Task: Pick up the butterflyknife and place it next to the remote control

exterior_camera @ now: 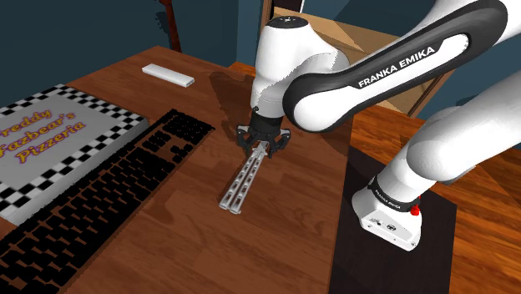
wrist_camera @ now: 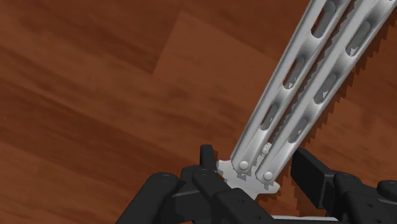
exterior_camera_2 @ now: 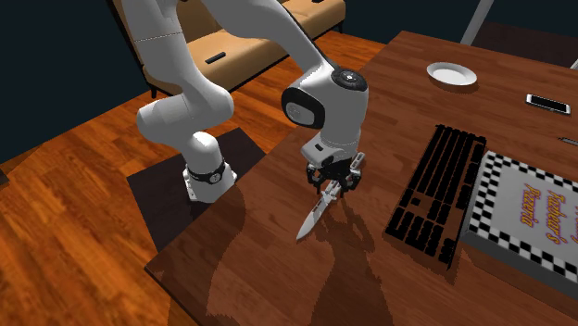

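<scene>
Tool (exterior_camera: 265,144): open, fingers straddling the knife's pivot end w/o clamping; prob. the narrowest grip spot.
Butterfly knife (exterior_camera: 243,182): lying on surface (exterior_camera: 284,242), beside keyboard (exterior_camera: 125,175).
Remote (exterior_camera: 167,74): well apart, near far edge.

Free room: we log bare counter (exterior_camera: 284,242) between the keyboard (exterior_camera: 108,188) and the stand (exterior_camera: 359,259), and a broad bare stretch from the keyboard's far end to the remote control (exterior_camera: 168,74).

Obstacles: we list the keyboard, low and long, just beside the pizza box (exterior_camera: 50,142); both line the shoulder view's left. The butterfly knife (exterior_camera: 244,179) lies in the middle lane. A plate (exterior_camera_2: 452,72) sits well apart from the remote control, with the keyboard between.
</scene>
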